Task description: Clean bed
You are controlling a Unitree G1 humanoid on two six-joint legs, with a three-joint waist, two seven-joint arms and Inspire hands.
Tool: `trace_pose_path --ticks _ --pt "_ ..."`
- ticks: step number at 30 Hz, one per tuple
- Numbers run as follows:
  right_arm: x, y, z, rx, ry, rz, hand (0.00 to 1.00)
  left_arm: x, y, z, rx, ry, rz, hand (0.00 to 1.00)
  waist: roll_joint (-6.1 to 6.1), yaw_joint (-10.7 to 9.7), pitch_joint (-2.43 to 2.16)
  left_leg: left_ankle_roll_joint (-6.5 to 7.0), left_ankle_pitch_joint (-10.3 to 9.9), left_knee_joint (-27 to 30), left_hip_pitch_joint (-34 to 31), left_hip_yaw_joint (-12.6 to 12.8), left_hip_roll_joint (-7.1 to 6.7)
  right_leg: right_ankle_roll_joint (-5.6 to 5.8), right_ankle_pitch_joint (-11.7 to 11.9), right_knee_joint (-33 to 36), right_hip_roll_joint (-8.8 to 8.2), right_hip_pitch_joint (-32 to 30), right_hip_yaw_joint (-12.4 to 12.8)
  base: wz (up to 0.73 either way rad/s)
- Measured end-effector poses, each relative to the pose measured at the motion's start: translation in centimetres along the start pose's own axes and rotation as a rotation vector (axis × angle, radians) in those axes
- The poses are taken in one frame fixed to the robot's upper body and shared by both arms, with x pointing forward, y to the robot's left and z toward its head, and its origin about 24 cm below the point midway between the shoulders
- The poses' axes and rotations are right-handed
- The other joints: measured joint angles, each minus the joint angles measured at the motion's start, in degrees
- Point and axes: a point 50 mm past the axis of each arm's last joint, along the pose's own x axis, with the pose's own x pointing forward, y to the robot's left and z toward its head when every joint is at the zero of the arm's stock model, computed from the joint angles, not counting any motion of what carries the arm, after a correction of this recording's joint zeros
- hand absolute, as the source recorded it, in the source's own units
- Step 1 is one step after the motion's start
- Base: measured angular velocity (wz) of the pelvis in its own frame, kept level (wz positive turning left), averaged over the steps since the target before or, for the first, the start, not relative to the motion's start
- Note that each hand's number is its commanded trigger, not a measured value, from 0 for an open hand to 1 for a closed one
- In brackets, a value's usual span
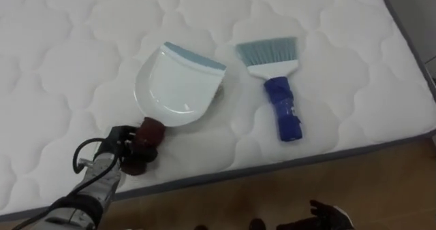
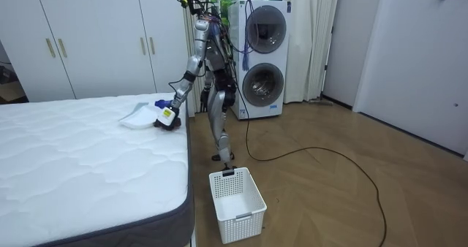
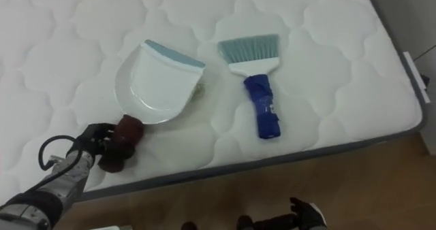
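A white dustpan (image 1: 178,87) with a blue lip lies on the white quilted mattress (image 1: 61,46), its dark red handle (image 1: 148,131) pointing at the near edge. My left hand (image 1: 120,147) is curled round that handle, and the pan is tilted, its right side raised off the bed. To the pan's right lies a hand brush (image 1: 278,87) with teal bristles and a blue handle; no hand touches it. A small pale scrap (image 3: 199,89) sits at the pan's right edge. My right hand (image 1: 332,216) hangs low over the floor, below the bed's edge.
The mattress's grey border (image 1: 286,165) runs along the near side, with wooden floor (image 1: 381,182) below it. In the room view I stand at the bed's corner, a white basket (image 2: 236,197) on the floor nearby and stacked washing machines (image 2: 263,50) behind me.
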Motion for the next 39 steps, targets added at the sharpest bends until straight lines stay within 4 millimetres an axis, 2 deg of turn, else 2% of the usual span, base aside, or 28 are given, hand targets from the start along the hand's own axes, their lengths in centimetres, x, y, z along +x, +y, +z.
trace_pose_path --ticks 7,13,25,30,39 --pt "0.0 -0.1 -0.1 0.006 0.003 -0.019 0.00 0.0 -0.4 0.1 -0.014 0.002 -0.006 1.00 0.03 0.23 0.00 -0.01 0.00 -0.02 -0.01 0.01 0.13 -0.08 0.05 -0.09 -0.03 0.04 -0.81 0.00" --pt "0.0 -0.1 -0.1 -0.021 0.003 -0.026 0.00 -0.1 -0.6 -0.9 -0.030 0.055 -0.008 1.00 0.19 0.32 -0.11 -0.06 0.03 -0.03 0.33 0.24 0.33 -0.24 0.15 -0.69 0.15 0.63 -0.85 -0.01" --pt "-0.1 -0.1 -0.5 -0.018 0.015 -0.034 0.00 -0.2 0.1 -1.5 -0.092 0.084 0.070 1.00 0.27 0.69 -0.21 -0.37 0.21 -0.23 1.36 0.18 0.71 -0.58 0.37 -1.18 0.67 1.87 -0.76 0.00" --pt "-0.1 -0.2 -0.8 0.005 0.020 -0.038 0.00 -0.2 0.3 -1.4 -0.080 0.074 0.099 1.00 0.85 0.80 -0.63 -0.71 0.45 -0.49 1.35 0.10 1.05 -1.03 0.85 -2.18 1.04 2.19 -1.05 -0.01" --pt "-0.2 -0.8 -1.2 0.003 0.004 -0.055 0.00 -0.1 1.4 -1.1 -0.080 0.045 0.168 1.00 1.68 1.06 -0.79 -0.85 0.51 -0.12 1.36 0.24 1.45 -1.23 0.97 -1.94 1.22 2.28 -1.36 0.00"
